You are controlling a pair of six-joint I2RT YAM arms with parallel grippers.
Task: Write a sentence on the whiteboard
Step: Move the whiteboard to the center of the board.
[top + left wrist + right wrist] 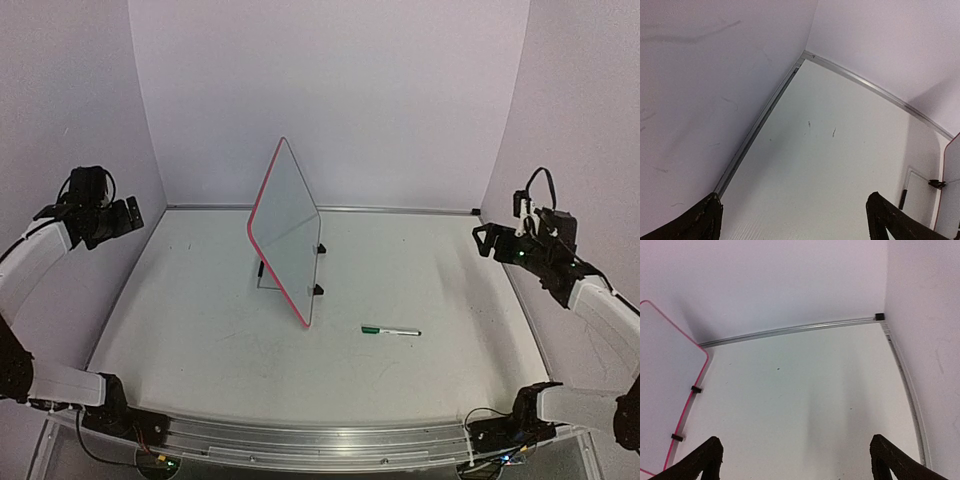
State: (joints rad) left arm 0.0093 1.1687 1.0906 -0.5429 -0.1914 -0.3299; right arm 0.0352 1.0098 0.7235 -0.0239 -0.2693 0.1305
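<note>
The whiteboard [287,228], glossy white with a red-pink rim, stands tilted on two black clip feet in the middle of the table; its blank face shows in the right wrist view [665,390], and only its edge [952,195] in the left wrist view. A marker [391,330] with a green cap lies flat on the table to the right of the board's near corner. My left gripper [128,216] hangs raised at the far left, open and empty [795,212]. My right gripper [484,240] hangs raised at the far right, open and empty [795,455]. Both are far from board and marker.
Pale walls close the table [200,320] on the left, back and right, with a metal strip [400,209] along their foot. A metal rail [320,435] runs along the near edge between the two arm bases.
</note>
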